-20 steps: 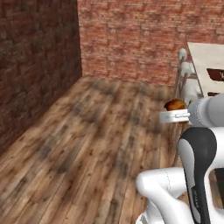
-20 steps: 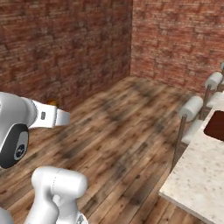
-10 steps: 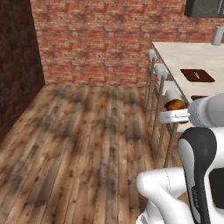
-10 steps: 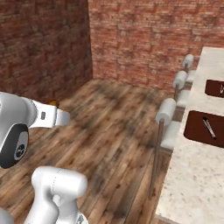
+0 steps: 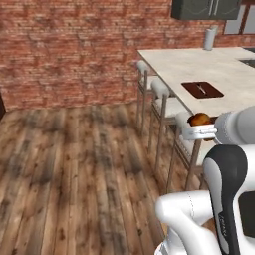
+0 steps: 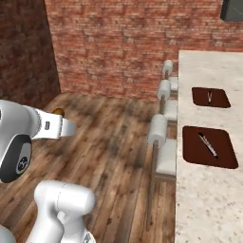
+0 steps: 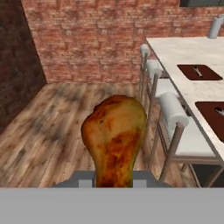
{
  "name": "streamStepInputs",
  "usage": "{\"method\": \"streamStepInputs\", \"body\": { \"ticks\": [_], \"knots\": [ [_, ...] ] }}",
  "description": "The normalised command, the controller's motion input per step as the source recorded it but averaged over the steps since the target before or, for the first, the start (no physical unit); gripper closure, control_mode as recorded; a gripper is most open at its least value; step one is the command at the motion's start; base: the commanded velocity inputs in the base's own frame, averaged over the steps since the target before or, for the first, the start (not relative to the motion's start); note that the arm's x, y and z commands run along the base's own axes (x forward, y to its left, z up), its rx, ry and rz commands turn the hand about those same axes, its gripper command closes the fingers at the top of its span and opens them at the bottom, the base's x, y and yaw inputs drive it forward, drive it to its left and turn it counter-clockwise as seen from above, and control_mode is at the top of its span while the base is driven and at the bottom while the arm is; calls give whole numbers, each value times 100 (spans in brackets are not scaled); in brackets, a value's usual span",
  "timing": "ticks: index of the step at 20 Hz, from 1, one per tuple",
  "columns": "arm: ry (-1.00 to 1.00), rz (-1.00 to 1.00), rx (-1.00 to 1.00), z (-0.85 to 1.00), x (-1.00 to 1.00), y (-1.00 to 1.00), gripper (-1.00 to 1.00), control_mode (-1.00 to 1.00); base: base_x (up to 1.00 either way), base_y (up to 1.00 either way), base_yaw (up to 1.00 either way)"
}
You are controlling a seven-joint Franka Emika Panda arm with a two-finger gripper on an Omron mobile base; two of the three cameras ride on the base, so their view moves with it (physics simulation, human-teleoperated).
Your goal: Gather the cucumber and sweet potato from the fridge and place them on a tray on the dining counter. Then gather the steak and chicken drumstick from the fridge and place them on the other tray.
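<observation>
My gripper (image 7: 114, 178) is shut on the chicken drumstick (image 7: 114, 140), a golden-brown piece that stands up between the fingers in the hand view. In the left base view the drumstick (image 5: 199, 119) sits on the white gripper (image 5: 197, 131), held out level in front of the stools. From the right base view just its tip (image 6: 58, 112) peeks over the gripper (image 6: 68, 127). The dining counter (image 5: 199, 67) lies ahead to the right. The fridge, cucumber, sweet potato and steak are out of view.
Two dark brown flat rectangles (image 6: 210, 97) (image 6: 209, 146) lie on the pale counter, each with cutlery; whether they are the trays I cannot tell. White stools (image 6: 158, 130) line the counter's edge. A grey cylinder (image 5: 210, 39) stands at the far end. A brick wall (image 5: 74, 50) closes off the wooden floor.
The whole scene has swung across both base views as the base turned, bringing the counter and stools into view. The drumstick stays in the grip.
</observation>
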Motion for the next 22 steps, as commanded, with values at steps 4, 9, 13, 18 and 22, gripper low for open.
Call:
{"method": "streamStepInputs", "body": {
  "ticks": [4, 9, 13, 18, 22],
  "knots": [
    [0, 0, 0, 0, 0, 0, 100, 100, 71, 48, -34],
    [0, 0, 0, 0, 0, 0, 100, 100, 64, 47, -34],
    [0, 0, 0, 0, 0, 0, 100, 100, 64, 47, -34],
    [0, 0, 0, 0, 0, 0, 100, 100, 65, 51, -35],
    [0, 0, 0, 0, 0, 0, 100, 100, 61, 49, -34]
  ]
}}
